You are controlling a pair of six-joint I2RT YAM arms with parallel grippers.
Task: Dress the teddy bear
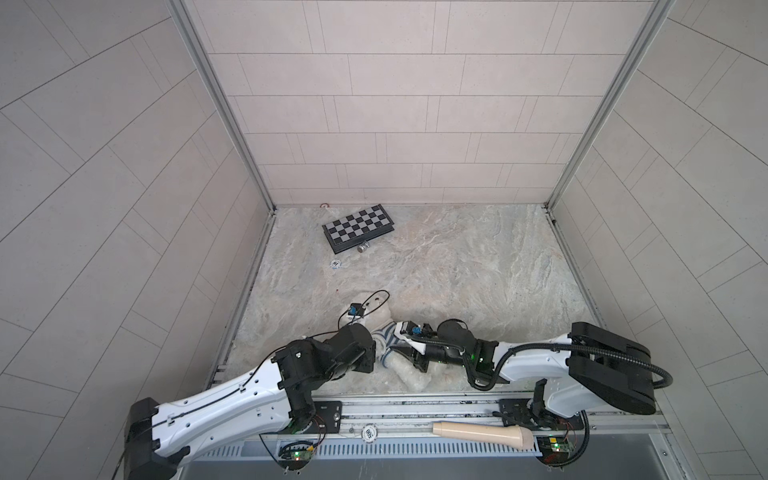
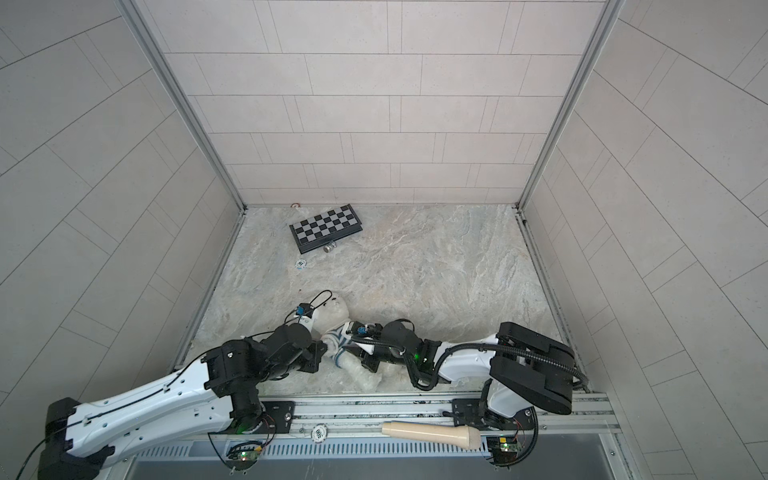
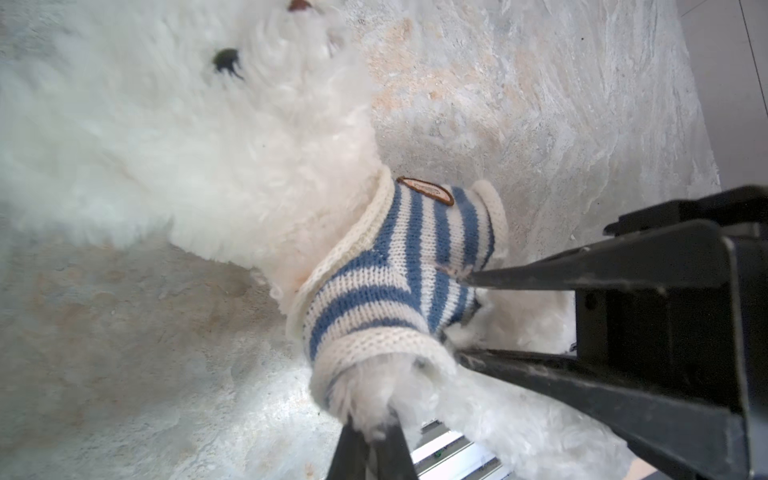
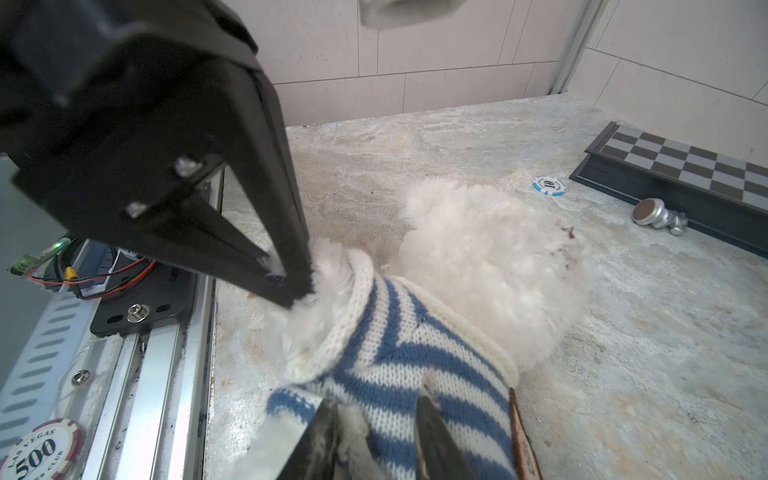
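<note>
1. Marbled table (image 1: 457,257), tiled walls on three sides. A chessboard (image 1: 359,226), a chess piece (image 1: 363,247) and a chip (image 1: 335,264) lie toward the back, well apart from the work.
2. The bear (image 1: 376,318) lies near the front rail (image 1: 415,405) between the two arms, head toward the back and one leg reaching toward the rail.
3. The shirt (image 3: 395,270) is on its torso, collar at the neck and badge (image 3: 426,190) showing. One paw pokes out of the sleeve on the left arm's side. Whether the other sleeve is filled I cannot tell.
4. The left gripper (image 4: 297,293) is pinched tight on the fur at that paw's tip.
5. The right gripper (image 3: 461,316) has its jaws apart, astride the shirt's lower part. One tip touches the knit, with a wisp of fibre on it.
6. The step in hand looks like seating the shirt, with the sleeve drawn up and the hem drawn down.
7. What could go wrong:
   - The left pinch seems to hold mostly fluff, so a pull may slip off the paw.
   - The bear is light and nothing pins it, so a tug from either arm could drag it against the rail or fold it.
   - The pointed right tip could snag a loop, and backing out would then pull a thread or lift the hem.
   - If the right jaws close on fur and knit together, the hem will move with the body instead of sliding over it.
</note>
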